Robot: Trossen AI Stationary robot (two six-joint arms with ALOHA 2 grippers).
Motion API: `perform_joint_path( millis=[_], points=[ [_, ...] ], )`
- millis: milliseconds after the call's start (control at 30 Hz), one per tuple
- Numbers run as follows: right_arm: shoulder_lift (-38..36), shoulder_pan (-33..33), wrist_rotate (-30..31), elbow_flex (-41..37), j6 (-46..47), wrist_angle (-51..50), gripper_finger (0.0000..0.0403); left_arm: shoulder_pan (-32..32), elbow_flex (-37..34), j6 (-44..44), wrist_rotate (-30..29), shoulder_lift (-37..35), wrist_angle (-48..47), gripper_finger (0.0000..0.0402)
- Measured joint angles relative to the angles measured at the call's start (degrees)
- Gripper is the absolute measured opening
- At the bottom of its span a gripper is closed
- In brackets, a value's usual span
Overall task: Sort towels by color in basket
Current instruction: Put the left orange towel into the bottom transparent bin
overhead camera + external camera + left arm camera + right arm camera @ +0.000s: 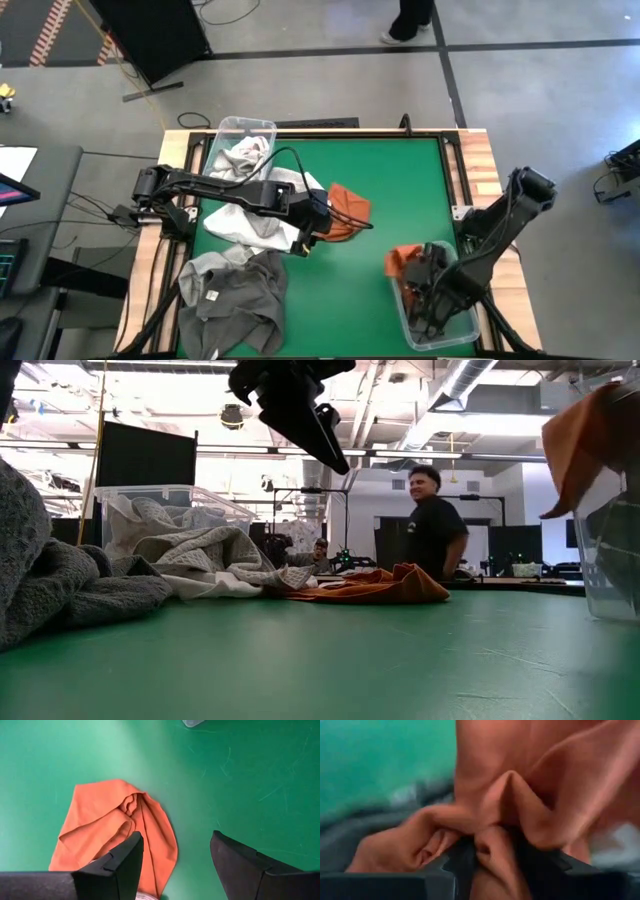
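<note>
A rust orange towel lies crumpled on the green mat near the middle; it also shows in the left wrist view and the low view. My left gripper hangs open above the towel's right edge, touching nothing. A second orange towel is at the clear bin at the table's near right. My right gripper is over this bin, shut on that towel. My right gripper pinches a bunched fold of the orange towel between its two fingers, several layers together. The fingers point steeply down from above. Loose cloth bulges up around the fingers, and one end hangs slack over the bin's rim.
A second clear bin at the far left holds pale towels. A heap of white and pale grey towels lies under my left arm, and a dark grey towel lies at the near left. People stand in the room beyond the table.
</note>
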Motion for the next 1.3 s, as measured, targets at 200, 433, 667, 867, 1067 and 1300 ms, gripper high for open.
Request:
perform_joint_path(
  millis=[200, 433, 667, 867, 1067, 1300],
  points=[
    [3.5, 3.4, -1.9, -4.7, 3.4, 5.1, 0.018, 0.0, 0.0, -0.3, 0.0, 0.0, -0.8, 0.0219],
    [5.1, 2.8, -5.3, -8.4, 3.3, 10.8, 0.018, 0.0, 0.0, -0.1, 0.0, 0.0, -0.6, 0.0219],
    [3.8, 2.2, -8.0, -9.9, 3.0, 12.8, 0.018, 1.0, 0.0, -0.1, 0.0, 0.0, -0.6, 0.0219],
    [2.1, 1.6, -10.0, -9.1, 2.3, 12.1, 0.018, 1.6, 0.0, -0.3, 0.0, 0.0, -0.6, 0.0219],
    [-5.0, 1.1, -10.7, -5.6, 2.2, 7.6, 0.018, 1.9, -0.1, 0.9, 0.0, 0.0, -0.4, 0.0219],
    [-13.5, 1.3, -5.9, -2.2, 2.2, 6.5, 0.018, 3.6, -0.1, 4.6, 1.0, 0.0, 2.3, 0.0219]
  ],
)
